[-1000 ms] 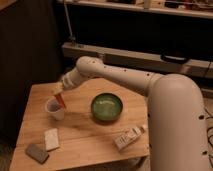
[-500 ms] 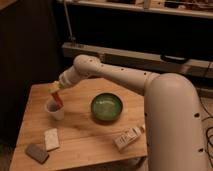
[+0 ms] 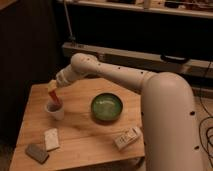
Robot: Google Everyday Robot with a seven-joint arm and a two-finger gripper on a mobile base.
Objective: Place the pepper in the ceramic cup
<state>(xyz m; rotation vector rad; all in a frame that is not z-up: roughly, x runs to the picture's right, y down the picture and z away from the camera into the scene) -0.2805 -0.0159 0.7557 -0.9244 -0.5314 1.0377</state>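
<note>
Placing is the step in hand: the gripper [image 3: 52, 88], pinching the pepper [image 3: 57, 100] by its top, hangs just above the ceramic cup [image 3: 55, 114] (not the green bowl [image 3: 106, 107] nearby). The pepper's tip is inside the cup's mouth. Next, probably, the fingers part to release it.

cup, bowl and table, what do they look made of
Cup: white and smooth with a faint sheen, likely glazed ceramic. Bowl: green with a glossy highlight inside, probably glazed ceramic too, though plastic is possible. Table: pale wood with visible plank lines and a matte finish. The claw sits just above the cup, shut on the pepper.
</note>
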